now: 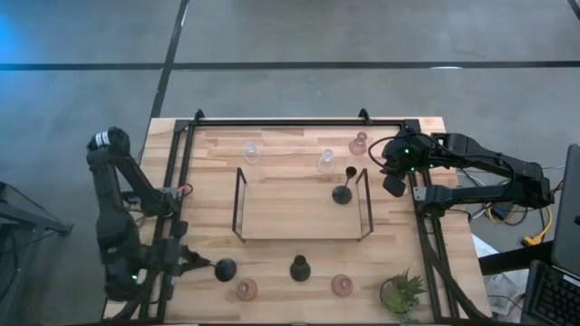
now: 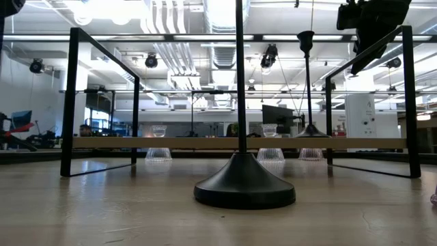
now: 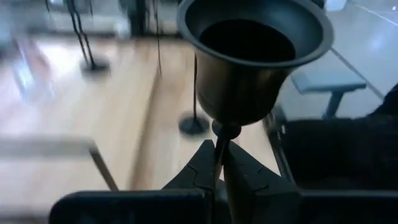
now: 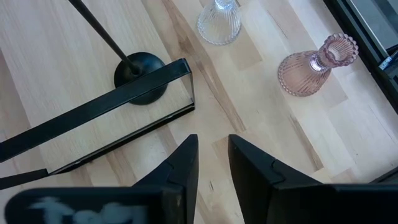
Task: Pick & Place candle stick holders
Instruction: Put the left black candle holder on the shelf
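Right then, my left gripper [image 3: 219, 171] was clenched on the thin stem of a black candle stick holder [image 3: 252, 59] near the table's [image 1: 272, 258] front-left corner, w/ my right gripper [image 4: 211, 165] hovering released by the rack's [image 1: 366, 204] right side.

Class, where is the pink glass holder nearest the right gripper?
In the high view, the pink holder stands at the table's far edge, right of the clear holder and just left of the right gripper.
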`<state>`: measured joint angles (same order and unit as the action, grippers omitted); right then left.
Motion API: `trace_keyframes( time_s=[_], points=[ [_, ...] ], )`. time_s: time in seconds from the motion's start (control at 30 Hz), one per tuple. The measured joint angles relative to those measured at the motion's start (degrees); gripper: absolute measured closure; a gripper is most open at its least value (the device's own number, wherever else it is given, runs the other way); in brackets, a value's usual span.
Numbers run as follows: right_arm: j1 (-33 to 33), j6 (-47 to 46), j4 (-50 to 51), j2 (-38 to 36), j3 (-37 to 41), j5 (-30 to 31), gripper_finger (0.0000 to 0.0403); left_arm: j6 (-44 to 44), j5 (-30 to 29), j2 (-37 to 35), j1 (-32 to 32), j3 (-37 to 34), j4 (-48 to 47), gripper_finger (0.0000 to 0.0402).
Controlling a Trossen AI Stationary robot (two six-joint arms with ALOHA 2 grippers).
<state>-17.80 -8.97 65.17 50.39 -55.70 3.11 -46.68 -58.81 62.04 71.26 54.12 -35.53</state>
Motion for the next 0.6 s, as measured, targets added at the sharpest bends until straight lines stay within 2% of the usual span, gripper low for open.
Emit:
trace_keyframes(
  time_s=[0.1, 0.2, 0.3, 0.43, 0.6],
  points=[
    [0.0, 0.0, 0.0, 0.0, 0.0, 0.0, 0.0314, 13.6, -5.0, -0.3, -0.9, 5.2, 0.0, 0.0386],
    [0.0, 0.0, 0.0, 0.0, 0.0, 0.0, 0.0312, 25.8, -10.1, -0.3, -4.4, 9.7, 0.0, 0.0386],
    [0.0, 0.0, 0.0, 0.0, 0.0, 0.0, 0.0313, 36.2, -10.1, -0.3, -11.4, 13.7, -0.1, 0.0386],
    [0.0, 0.0, 0.0, 0.0, 0.0, 0.0, 0.0321, 46.6, -1.5, -0.3, -26.0, 18.2, -0.4, 0.0386],
    [0.0, 0.0, 0.0, 0.0, 0.0, 0.0, 0.0332, 51.6, 16.8, -0.3, -47.6, 20.1, -0.4, 0.0386]
  ],
)
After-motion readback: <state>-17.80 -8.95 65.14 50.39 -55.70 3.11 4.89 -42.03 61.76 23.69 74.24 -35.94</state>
